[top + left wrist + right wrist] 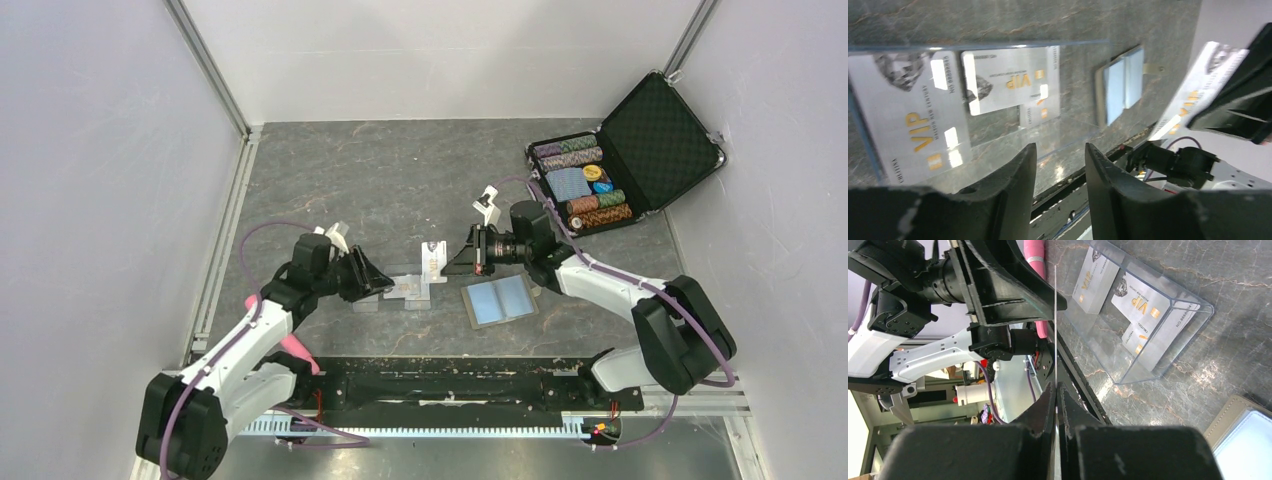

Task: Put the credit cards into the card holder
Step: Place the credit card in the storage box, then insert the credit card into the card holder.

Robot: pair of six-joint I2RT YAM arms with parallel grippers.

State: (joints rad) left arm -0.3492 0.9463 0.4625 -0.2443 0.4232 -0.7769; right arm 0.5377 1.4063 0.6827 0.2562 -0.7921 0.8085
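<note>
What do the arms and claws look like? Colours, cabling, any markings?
The left arm and right arm have white links between bulky black joints. A purple cable runs along each. The left claw and right claw each have two matte black fingers that widen toward the base. No markings are visible.

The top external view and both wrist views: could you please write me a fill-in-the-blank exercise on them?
1. The thin white VIP card is pinched by the ____ arm's gripper.
2. The olive-tan bifold card holder lies unfolded, its pale ____ pockets facing up.
3. Other white VIP cards lie in the clear plastic case; the ____ gripper next to it has open jaws.
Missing words: right; blue; left.
</note>
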